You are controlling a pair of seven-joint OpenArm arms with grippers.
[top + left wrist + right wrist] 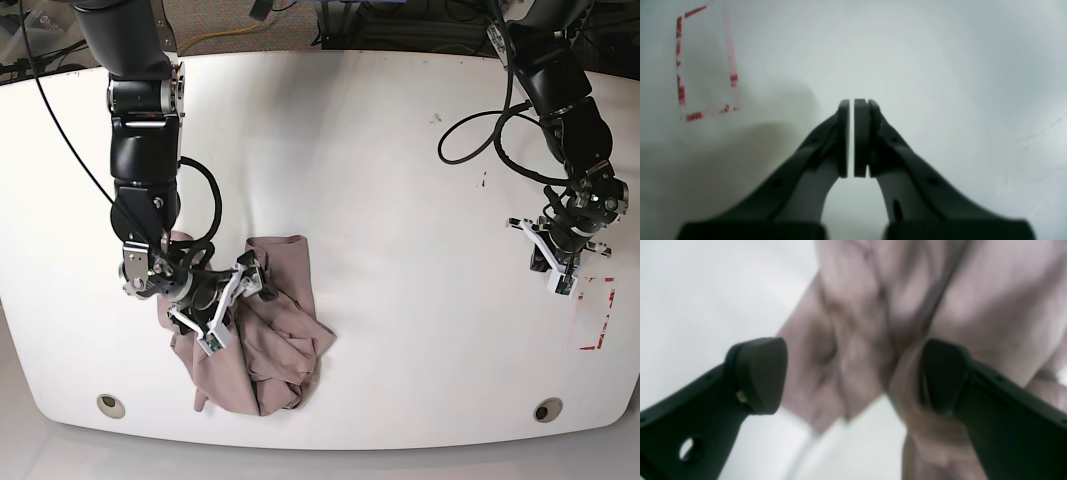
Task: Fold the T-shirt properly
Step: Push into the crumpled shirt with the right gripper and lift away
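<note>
- Reading the base view from the near table edge outward, I am seeing the T-shirt (262,340) lying crumpled in a heap on the white table (400,180), toward the near edge and on that view's left side.
- I am seeing two round fittings (111,405) sitting in the table close to the near edge, one toward each corner.
- I am seeing the right gripper (236,297) sitting against the heap's upper left part, with its arm reaching in from the far left corner.
- I am noting in the right wrist view that the right gripper (853,376) is spread wide, with bunched mauve-brown cloth (880,323) lying between and beyond the two fingers; one finger (940,373) is lying against the cloth, though blur is preventing a firmer reading.
- I am seeing the left gripper (562,272) hanging over bare table, well apart from the shirt.
- I am noting in the left wrist view that the left gripper (851,103) is pressed almost together, holding nothing, with only a thin slit showing between the pads.
- I am seeing a red tape rectangle (705,63) marked on the table just beside that gripper.
</note>
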